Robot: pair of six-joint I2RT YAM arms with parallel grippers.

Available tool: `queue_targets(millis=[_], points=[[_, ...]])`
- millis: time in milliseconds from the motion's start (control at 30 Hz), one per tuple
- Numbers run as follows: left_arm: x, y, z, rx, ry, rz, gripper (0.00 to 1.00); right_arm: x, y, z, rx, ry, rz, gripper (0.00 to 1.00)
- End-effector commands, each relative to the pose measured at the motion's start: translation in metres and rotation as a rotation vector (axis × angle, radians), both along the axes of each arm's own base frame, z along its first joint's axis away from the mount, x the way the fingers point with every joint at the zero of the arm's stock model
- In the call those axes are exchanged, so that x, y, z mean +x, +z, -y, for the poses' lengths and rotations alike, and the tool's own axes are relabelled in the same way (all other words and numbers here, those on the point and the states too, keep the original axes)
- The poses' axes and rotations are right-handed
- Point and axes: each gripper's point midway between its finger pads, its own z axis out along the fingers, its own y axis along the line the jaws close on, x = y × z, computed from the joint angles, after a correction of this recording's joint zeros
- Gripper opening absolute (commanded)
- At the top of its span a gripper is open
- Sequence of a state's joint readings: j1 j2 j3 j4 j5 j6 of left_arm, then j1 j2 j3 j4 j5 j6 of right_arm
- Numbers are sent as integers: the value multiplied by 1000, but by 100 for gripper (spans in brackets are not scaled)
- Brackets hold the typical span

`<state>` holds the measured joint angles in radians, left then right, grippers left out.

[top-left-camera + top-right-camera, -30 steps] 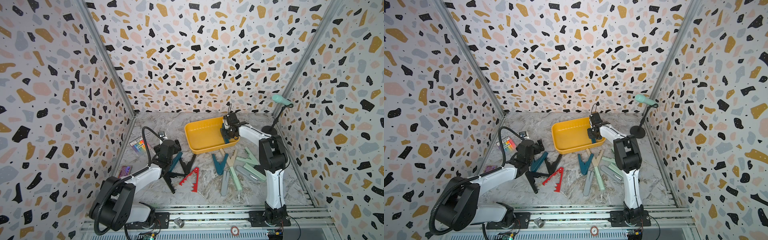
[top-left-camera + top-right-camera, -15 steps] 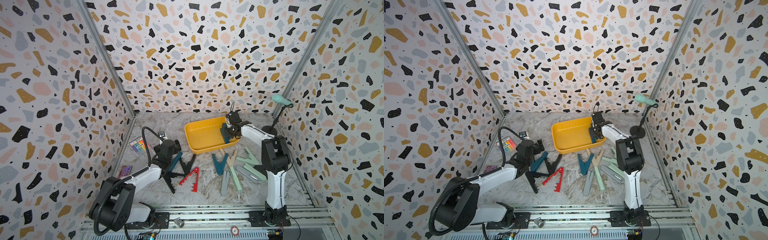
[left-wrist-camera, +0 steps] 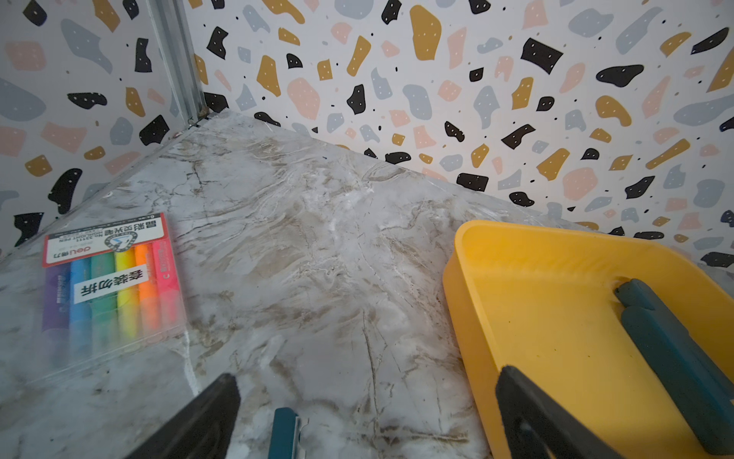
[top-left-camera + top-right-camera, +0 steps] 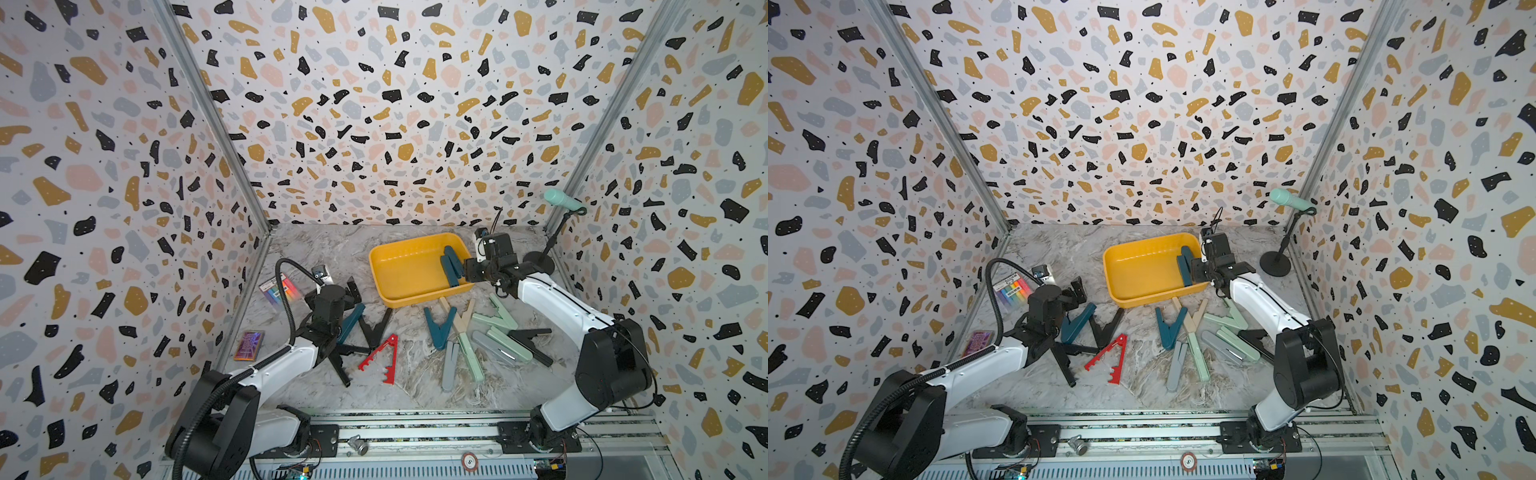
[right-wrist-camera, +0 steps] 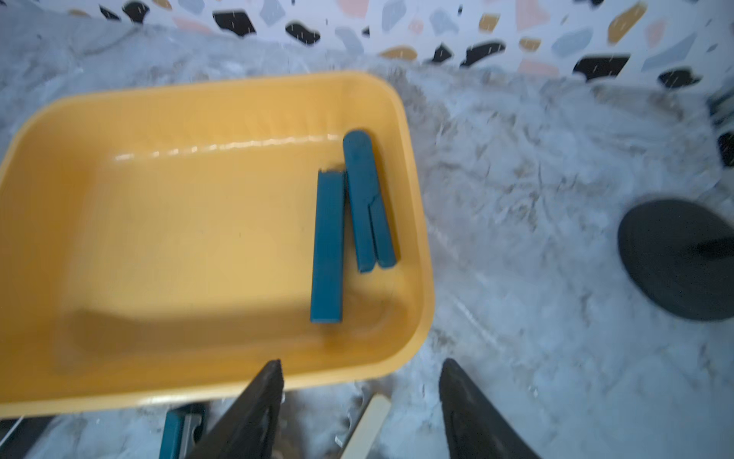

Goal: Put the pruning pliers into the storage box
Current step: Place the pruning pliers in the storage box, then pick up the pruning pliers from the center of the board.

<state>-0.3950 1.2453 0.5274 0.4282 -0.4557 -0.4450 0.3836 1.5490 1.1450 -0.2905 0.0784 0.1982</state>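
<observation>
Inside storage box (image 5: pixel 159 238) lie teal pliers (image 5: pixel 327 246).

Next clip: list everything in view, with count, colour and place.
box: 1, yellow, back centre
pliers in box: 2, teal, at its right side
teal pliers: 2, on table, one before the box, one further left
black pliers: apparently 3, on table, two left, one right
red pliers: 1, front centre
mint, grey, beige pliers: about six, overlapping pile, right of centre
highlighter pack: 1, rainbow, left edge
card: 1, purple, left edge, nearer the front
mic on stand: 1, mint head, black stand, back right corner
table: 1, grey marble
left end effector: open, above a teal tip
right end effector: open, empty, by the box rim
</observation>
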Motion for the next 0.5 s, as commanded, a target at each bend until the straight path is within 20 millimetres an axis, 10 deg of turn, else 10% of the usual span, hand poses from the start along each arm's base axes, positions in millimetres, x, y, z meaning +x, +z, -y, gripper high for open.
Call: queue_targets(millis=[0, 467], points=[[-1, 7, -4, 8, 20, 41, 99, -52, -25, -8, -4, 7, -123, 65], [9, 13, -2, 7, 34, 65, 99, -193, -80, -8, 108, 7, -336, 64]])
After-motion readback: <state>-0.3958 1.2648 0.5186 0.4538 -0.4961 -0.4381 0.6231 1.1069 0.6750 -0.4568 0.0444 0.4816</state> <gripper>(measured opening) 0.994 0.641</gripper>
